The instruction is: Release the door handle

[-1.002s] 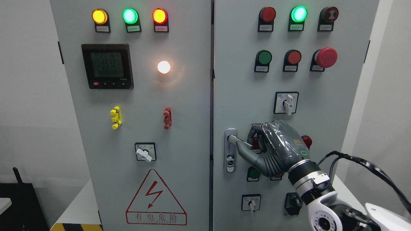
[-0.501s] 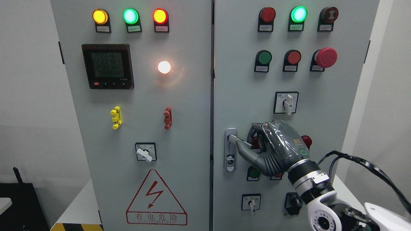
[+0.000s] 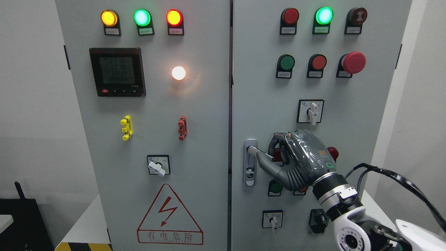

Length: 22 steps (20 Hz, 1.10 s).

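Observation:
The silver door handle (image 3: 253, 151) is mounted at the left edge of the right cabinet door (image 3: 264, 104), with its lever pointing right above a keyed plate. My right hand (image 3: 273, 157), dark grey and wrapped in clear film, comes in from the lower right. Its fingers (image 3: 278, 144) are curled over the lever's outer end and the thumb (image 3: 266, 163) lies just under the lever, so the hand is shut on the handle. The lever's tip shows between the thumb and the fingers. The left arm is out of view.
Both cabinet doors look closed, with a dark seam (image 3: 230, 122) between them. Around my hand are a white rotary switch (image 3: 311, 111), a red button (image 3: 332, 152), a green button (image 3: 276, 188) and lower switches (image 3: 272, 219). A black cable (image 3: 393, 177) loops off my forearm.
Almost nothing differs. The hand stays curled on the lever, shifted up by a few pixels at most; the meter digits flicker.

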Tool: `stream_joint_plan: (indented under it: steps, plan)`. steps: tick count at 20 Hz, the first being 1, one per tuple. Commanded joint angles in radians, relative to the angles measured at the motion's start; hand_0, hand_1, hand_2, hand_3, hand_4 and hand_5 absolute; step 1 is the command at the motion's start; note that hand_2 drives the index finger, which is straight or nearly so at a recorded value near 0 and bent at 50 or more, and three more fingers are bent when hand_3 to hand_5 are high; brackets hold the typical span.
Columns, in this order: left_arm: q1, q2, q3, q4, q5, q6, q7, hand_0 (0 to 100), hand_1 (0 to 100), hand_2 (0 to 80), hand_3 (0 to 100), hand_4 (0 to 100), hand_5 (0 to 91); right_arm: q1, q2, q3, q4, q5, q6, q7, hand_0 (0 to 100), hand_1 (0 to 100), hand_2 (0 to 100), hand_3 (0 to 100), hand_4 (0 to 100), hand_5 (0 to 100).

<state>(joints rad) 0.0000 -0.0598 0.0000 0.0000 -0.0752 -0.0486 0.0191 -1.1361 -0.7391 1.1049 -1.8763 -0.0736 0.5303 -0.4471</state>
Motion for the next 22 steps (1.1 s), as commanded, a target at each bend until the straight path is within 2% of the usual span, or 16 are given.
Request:
stream_joint_plan:
  steps: [1,18,22]
  plan:
    - [-0.003,0.0,0.002,0.009,0.0,0.0,-0.001,12,39,0.0,0,0,0.0,-0.002,0.0,-0.004,-0.001,0.0,-0.001,0.001,47,33,60,100,100,100]
    - [-0.003,0.0,0.002,0.009,0.0,0.0,0.001,12,39,0.0,0,0,0.0,-0.007,0.001,-0.005,0.0,0.002,-0.003,0.001,48,33,60,100,100,100]
    - [-0.003,0.0,0.002,0.009,0.0,0.0,0.001,12,39,0.0,0,0,0.0,-0.008,0.01,-0.005,0.002,0.0,-0.001,0.002,48,33,61,100,100,100]
